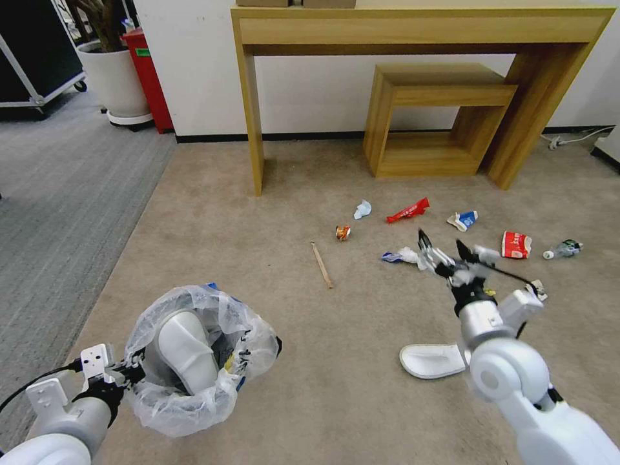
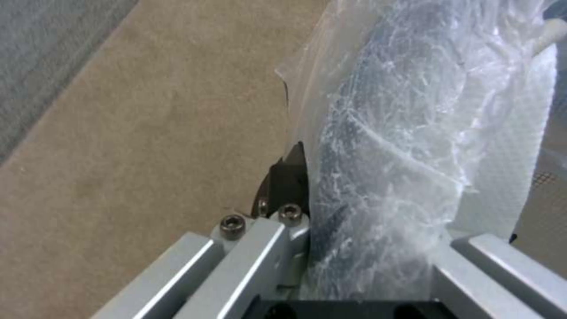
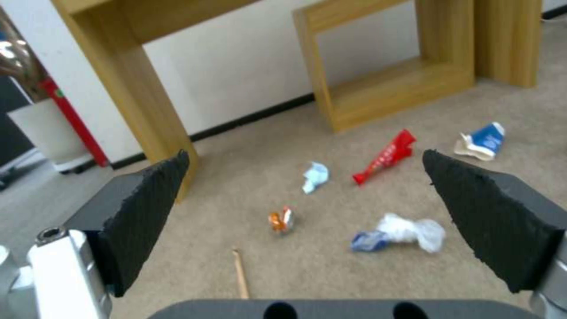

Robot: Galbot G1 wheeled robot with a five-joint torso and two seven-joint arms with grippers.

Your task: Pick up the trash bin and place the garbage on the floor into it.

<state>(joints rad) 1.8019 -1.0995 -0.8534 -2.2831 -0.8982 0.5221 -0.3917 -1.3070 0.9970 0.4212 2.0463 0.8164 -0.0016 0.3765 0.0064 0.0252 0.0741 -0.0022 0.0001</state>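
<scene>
Right wrist view: right gripper (image 3: 304, 212) spread wide, empty, above the white-blue crumpled wrapper (image 3: 401, 232) on the beige carpet (image 1: 271, 245). I'd drop straight down and straddle its short side; its long axis runs roughly across the gap. Left gripper (image 1: 129, 374) is clamped on the trash bin (image 1: 194, 361) rim, near-left, one slipper (image 1: 187, 349) inside.

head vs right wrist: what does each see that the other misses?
Head alone: the trash bin gripped at its rim by the left gripper, one slipper inside it, another slipper on the floor, and a clear bottle. Right wrist alone: the open pads close up. Both: red wrapper, wooden stick, crumpled tissue.
</scene>
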